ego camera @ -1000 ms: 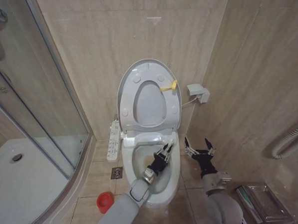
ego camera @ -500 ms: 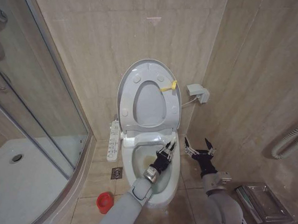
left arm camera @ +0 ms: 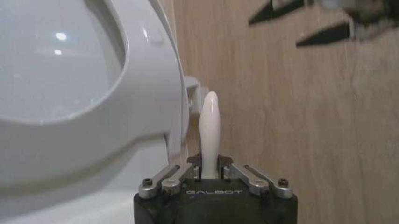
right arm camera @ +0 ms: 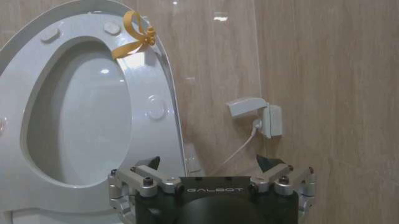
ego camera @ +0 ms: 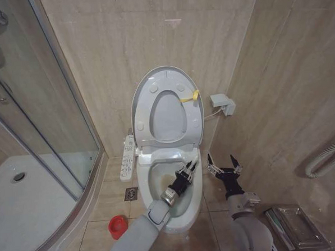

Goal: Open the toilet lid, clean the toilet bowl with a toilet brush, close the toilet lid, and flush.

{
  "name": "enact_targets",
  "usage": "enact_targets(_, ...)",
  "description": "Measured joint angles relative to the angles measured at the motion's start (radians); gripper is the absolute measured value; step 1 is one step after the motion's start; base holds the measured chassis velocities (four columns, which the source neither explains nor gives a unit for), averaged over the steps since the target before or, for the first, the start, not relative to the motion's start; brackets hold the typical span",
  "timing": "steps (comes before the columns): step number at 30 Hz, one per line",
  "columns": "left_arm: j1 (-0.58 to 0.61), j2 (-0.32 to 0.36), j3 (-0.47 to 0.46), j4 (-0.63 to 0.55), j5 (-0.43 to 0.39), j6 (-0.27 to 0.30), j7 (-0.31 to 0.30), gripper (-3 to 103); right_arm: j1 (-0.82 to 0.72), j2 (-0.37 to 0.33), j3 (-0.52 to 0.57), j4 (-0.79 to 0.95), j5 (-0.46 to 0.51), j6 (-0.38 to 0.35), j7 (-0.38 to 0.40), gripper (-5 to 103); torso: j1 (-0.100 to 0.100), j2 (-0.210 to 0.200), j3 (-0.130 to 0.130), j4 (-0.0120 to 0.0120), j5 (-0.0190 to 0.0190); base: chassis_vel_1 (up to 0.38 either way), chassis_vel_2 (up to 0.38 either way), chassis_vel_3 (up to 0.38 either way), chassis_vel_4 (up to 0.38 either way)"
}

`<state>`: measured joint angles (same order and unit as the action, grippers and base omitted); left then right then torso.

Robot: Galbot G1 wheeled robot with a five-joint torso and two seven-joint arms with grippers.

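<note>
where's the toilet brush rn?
Head view: the toilet brush is clamped in the left gripper, over the right side of the toilet bowl.

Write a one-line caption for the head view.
Left hand holds the toilet brush over the toilet bowl, toilet lid raised.

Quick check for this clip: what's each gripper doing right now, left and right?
Left gripper: shut on the toilet brush handle, over the toilet bowl.
Right gripper: open, holding nothing, beside the bowl.
</note>
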<state>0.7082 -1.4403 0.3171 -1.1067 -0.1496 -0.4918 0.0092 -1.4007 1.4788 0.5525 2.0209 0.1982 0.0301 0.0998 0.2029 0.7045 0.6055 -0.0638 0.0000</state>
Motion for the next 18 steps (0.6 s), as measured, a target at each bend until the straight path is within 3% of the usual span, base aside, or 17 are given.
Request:
enact_targets(6, -0.013, -0.002, -0.002, -0.047, -0.008, 0.012, -0.001, 16, 0.0, 0.0, 0.0, 0.0, 0.0, 0.0, 0.0, 100, 0.0, 0.0, 0.0, -0.0006, -0.0001, 0.0, 0.0, 0.0, 0.0)
enact_targets(13, -0.013, -0.004, -0.004, 0.027, 0.009, -0.003, 0.0, 16, 0.0, 0.0, 0.0, 0.0, 0.0, 0.0, 0.0, 100, 0.0, 0.0, 0.0, 0.0, 0.0, 0.0, 0.0, 0.0, 0.0)
enact_targets(18, -0.019, -0.005, -0.011, -0.022, -0.005, 0.007, -0.002, 16, 0.0, 0.0, 0.0, 0.0, 0.0, 0.0, 0.0, 100, 0.0, 0.0, 0.0, -0.0005, 0.0, 0.0, 0.0, 0.0, 0.0)
